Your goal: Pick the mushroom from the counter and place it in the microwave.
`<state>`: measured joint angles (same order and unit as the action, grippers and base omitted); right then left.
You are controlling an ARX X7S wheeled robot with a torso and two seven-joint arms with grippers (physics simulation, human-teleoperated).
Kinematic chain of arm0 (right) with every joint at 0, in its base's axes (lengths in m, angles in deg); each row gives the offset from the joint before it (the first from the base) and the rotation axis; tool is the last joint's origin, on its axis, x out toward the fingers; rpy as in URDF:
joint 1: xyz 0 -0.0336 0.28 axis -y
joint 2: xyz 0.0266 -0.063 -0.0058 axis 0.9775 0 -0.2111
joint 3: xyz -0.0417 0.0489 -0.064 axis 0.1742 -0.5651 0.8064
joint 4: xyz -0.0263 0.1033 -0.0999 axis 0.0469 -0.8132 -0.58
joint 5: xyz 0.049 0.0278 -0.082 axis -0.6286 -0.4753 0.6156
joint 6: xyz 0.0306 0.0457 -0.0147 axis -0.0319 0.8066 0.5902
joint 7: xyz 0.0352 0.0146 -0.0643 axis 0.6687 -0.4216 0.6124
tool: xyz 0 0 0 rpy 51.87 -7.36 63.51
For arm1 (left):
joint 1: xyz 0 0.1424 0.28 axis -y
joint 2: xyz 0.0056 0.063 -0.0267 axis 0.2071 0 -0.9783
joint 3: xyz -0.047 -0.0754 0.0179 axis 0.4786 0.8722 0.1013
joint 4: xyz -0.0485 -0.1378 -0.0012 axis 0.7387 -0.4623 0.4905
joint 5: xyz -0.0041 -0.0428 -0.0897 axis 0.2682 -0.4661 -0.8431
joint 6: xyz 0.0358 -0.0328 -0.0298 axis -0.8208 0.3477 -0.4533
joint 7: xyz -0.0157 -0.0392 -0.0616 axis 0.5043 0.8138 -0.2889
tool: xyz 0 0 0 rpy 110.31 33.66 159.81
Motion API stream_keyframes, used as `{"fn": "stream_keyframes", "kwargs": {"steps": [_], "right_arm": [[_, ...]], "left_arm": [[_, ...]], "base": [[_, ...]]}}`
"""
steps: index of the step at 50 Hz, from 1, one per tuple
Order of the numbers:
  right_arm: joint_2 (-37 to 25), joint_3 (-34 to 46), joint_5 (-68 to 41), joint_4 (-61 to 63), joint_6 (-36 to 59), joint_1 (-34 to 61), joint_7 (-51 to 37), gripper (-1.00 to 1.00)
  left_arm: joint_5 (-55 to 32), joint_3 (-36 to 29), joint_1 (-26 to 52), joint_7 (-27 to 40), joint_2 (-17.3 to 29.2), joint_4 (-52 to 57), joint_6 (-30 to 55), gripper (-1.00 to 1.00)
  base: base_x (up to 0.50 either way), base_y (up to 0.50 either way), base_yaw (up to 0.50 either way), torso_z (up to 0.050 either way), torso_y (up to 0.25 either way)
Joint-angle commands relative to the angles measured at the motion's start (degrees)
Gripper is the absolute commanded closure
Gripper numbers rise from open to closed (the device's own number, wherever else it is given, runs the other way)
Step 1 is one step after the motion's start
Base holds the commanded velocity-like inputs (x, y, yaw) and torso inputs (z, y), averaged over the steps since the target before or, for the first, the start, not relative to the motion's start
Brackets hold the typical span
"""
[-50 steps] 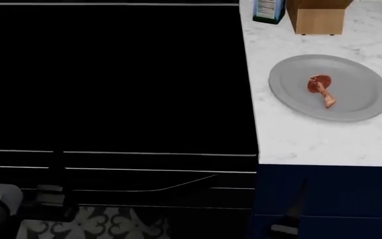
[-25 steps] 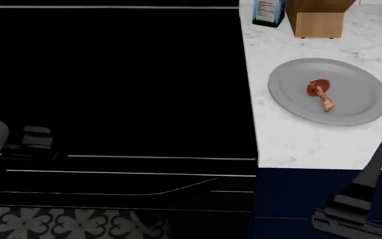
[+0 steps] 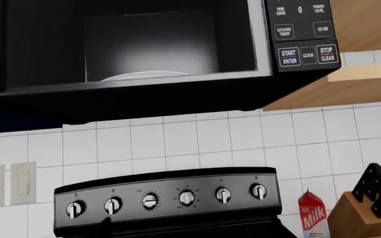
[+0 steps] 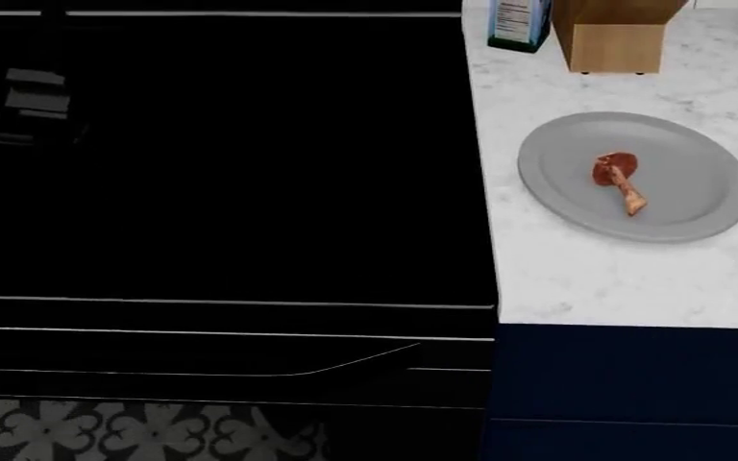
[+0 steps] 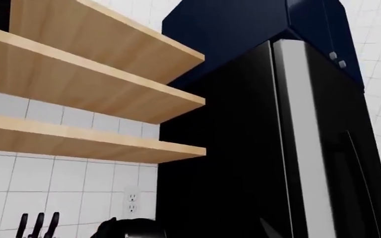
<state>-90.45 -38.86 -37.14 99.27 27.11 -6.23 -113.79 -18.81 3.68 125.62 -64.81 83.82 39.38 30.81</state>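
Observation:
The mushroom point(image 4: 618, 179), with a reddish-brown cap and a pale stem, lies on its side on a grey plate point(image 4: 709, 168) on the white marble counter point(image 4: 600, 279). In the left wrist view the microwave point(image 3: 170, 44) hangs open above the stove, with a white turntable point(image 3: 144, 76) inside. My left gripper point(image 4: 20, 96) shows only dimly over the black stove at the far left, well away from the mushroom; its jaws are not readable. My right gripper point(image 5: 197, 230) is out of the head view. Its fingertips stand apart at the wrist view's edge, with nothing between them.
A milk carton point(image 4: 519, 21) and a wooden knife block point(image 4: 613, 34) stand behind the plate. The black stove point(image 4: 215, 154) fills the left. Its knob panel point(image 3: 167, 198) sits under the microwave. Wooden shelves point(image 5: 91, 94) and a black fridge point(image 5: 257, 148) are to the right.
My left arm has risen from the lower left to the upper left of the head view. The right gripper has left the head view. The mushroom and plate have not moved.

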Motion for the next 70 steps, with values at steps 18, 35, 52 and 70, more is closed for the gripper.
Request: {"fn": "stream_keyframes", "kwargs": {"steps": [18,35,52,70], "right_arm": [[1.6,-21.4,-4.8,1.3,-8.9,-19.6,-5.0,-1.0],[0.0,-21.0,-4.8,0.7,-10.3,-20.4,-6.2,-1.0],[1.0,-20.5,-3.8,0.5,-10.8,-20.8,-5.4,-1.0],[-0.1,-20.4,-4.1,0.9,-10.3,-20.6,-6.3,-1.0]], "left_arm": [[-0.8,1.0,8.8,-1.0,-2.1,-0.2,3.6,-1.0],[-1.8,0.9,8.3,-0.9,-2.3,-0.1,4.1,-1.0],[-2.3,0.3,7.7,-0.9,-2.6,-0.6,4.4,-1.0],[-3.1,0.3,7.7,-0.7,-2.4,0.1,4.8,-1.0]], "base": [[0.0,-0.14,0.0,0.0,0.0],[0.0,-0.5,0.0,0.0,0.0],[0.0,-0.5,0.0,0.0,0.0],[0.0,-0.46,0.0,0.0,0.0]]}}
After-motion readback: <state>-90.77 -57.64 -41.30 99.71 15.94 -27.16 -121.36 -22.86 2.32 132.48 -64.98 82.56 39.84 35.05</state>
